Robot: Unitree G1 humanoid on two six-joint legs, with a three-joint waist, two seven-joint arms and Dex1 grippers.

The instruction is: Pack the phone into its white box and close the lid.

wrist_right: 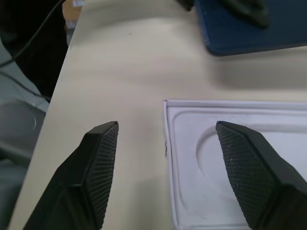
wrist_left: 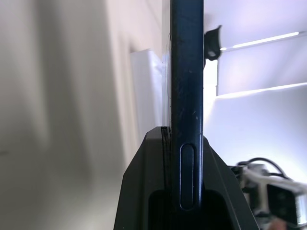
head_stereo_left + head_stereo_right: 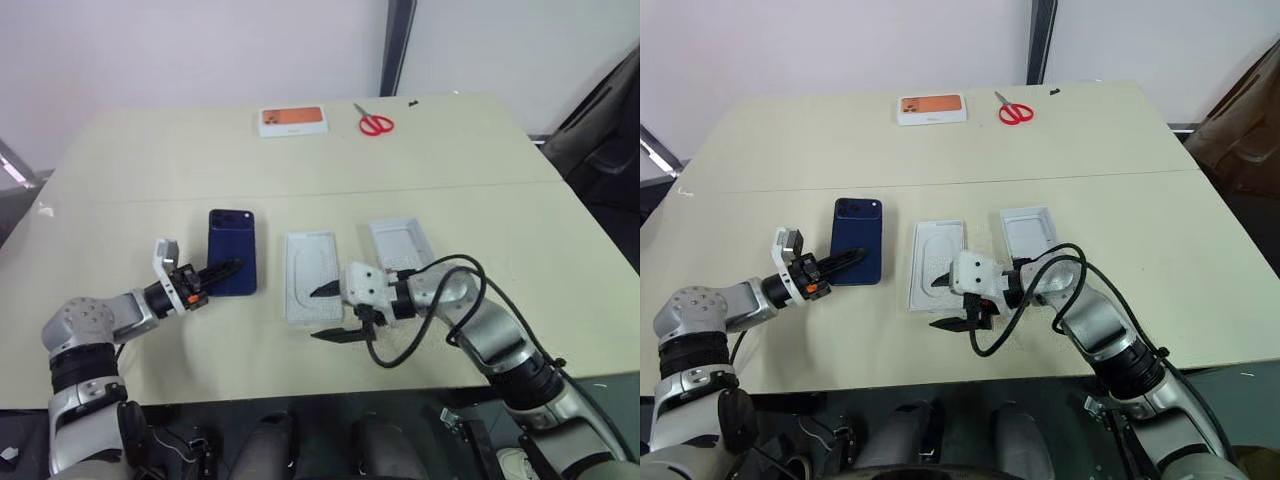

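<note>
Gripping, left fingers: the left gripper [image 3: 222, 270] pinches the left long edge of the phone [image 3: 233, 250]; in the left wrist view the fingers lie flat against the phone's two broad faces.
Right fingers: the right gripper [image 3: 332, 312] has its two fingers spread wide, holding nothing; in the right wrist view they straddle the near corner of the flat white insert [image 1: 230, 158], one finger [image 1: 98, 167] over bare counter, the other over the insert's oval recess.
Phone: dark blue, back up, camera cluster at the far corner, held up off the counter [image 3: 150, 170] just left of the insert.
White trays: the insert [image 3: 310, 275] lies at centre; a second white tray [image 3: 402, 243] sits just right of it and a little further back, partly behind the right arm. Which of these is the base and which the lid I cannot settle from here.
Far edge: a white-and-orange phone box [image 3: 292, 121] and red scissors [image 3: 375, 123], well apart from the work.
Step in hand (judgement): lifting the phone to carry it to the white box.
How to do it well: keep the pinch square on the edge so the phone does not pivot; carry it level and low; line its long side up with the tray's before lowering. The right gripper could steady the tray's near edge.
Risk: an edge pinch is narrow, and a smooth phone may slip.
</note>
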